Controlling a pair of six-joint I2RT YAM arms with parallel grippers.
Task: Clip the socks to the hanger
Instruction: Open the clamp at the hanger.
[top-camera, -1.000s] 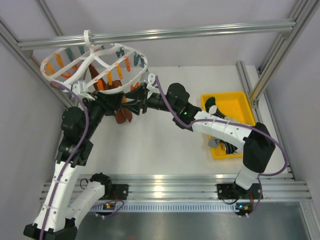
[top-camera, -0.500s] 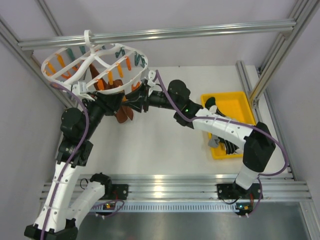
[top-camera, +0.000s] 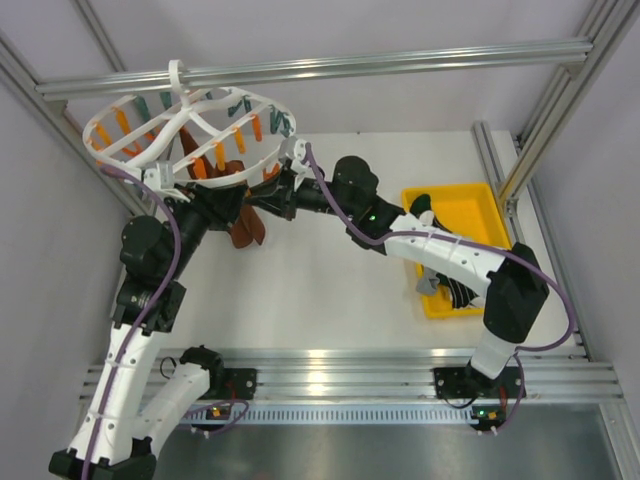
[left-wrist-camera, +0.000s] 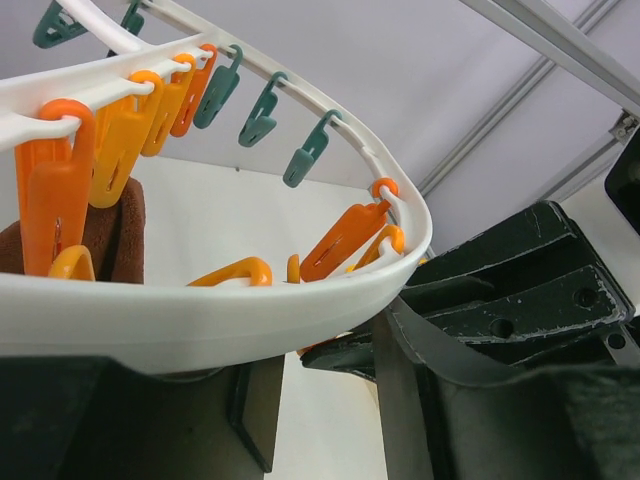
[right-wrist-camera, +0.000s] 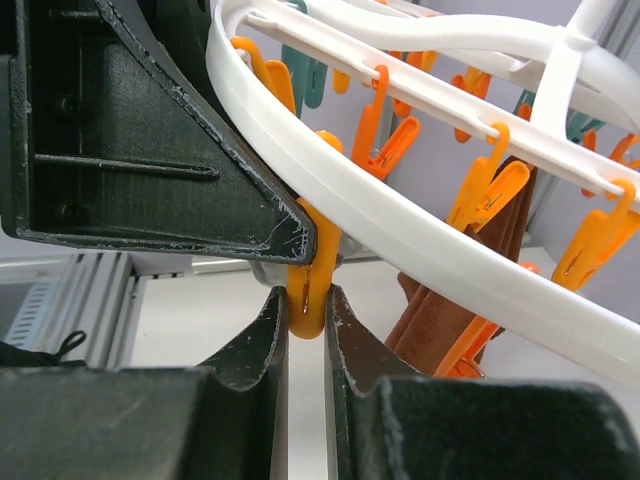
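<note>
The white hanger (top-camera: 262, 101) hangs tilted from the top bar at the back left, with orange and teal clips. A brown sock (top-camera: 246, 232) hangs clipped under it, and also shows in the left wrist view (left-wrist-camera: 115, 235) and the right wrist view (right-wrist-camera: 440, 310). My right gripper (top-camera: 272, 193) (right-wrist-camera: 307, 300) is shut on an orange clip (right-wrist-camera: 307, 285) under the ring's near rim (right-wrist-camera: 420, 240). My left gripper (top-camera: 240, 200) (left-wrist-camera: 320, 350) sits just below the rim (left-wrist-camera: 200, 320). Its jaws stand apart with nothing between them, one fingertip against the ring beside the pinched clip.
A yellow tray (top-camera: 482, 198) at the right holds more socks, a black-and-white one (top-camera: 424, 211) and grey and striped ones (top-camera: 443, 290). The aluminium bar (top-camera: 400, 62) crosses the back. Frame posts stand at both sides.
My right gripper and the hanger's near rim have shifted slightly to the left and back. The left arm has barely moved.
</note>
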